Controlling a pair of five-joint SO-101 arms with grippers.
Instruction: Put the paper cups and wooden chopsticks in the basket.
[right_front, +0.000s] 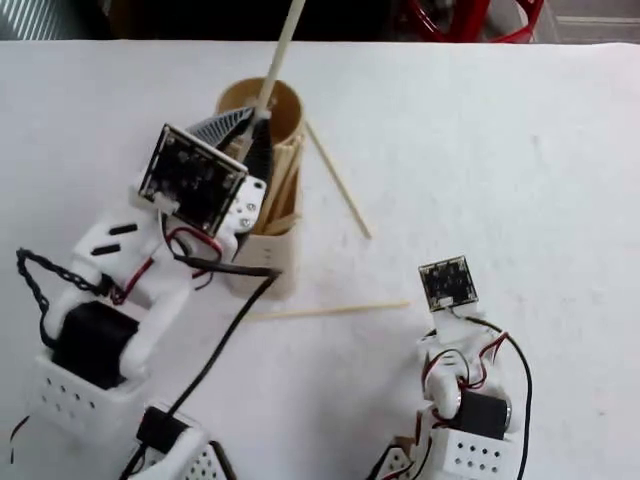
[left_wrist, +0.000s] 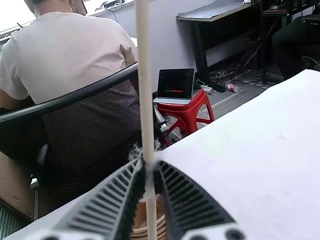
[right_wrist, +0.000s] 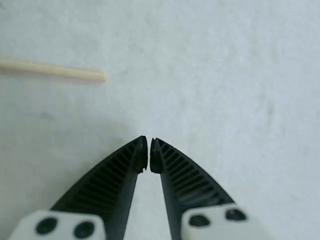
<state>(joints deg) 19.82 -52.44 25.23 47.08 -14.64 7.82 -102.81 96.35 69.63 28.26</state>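
My left gripper (left_wrist: 149, 167) pinches a wooden chopstick (left_wrist: 142, 75) upright over the paper cup (right_front: 285, 100) on the left of the table (right_front: 500, 150), and I worry the narrow grip near its lower end lets it swivel and miss the rim.

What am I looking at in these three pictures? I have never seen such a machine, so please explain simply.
Two small robot arms stand at a white table. One picture looks down from above; the other two come from a camera on each arm's wrist. The left arm's fingers are shut on a wooden chopstick, held over a paper cup, with more chopsticks in a basket in front of it. A loose chopstick lies beside the cup, a second chopstick nearer the right arm. The right arm's fingers are shut on nothing.
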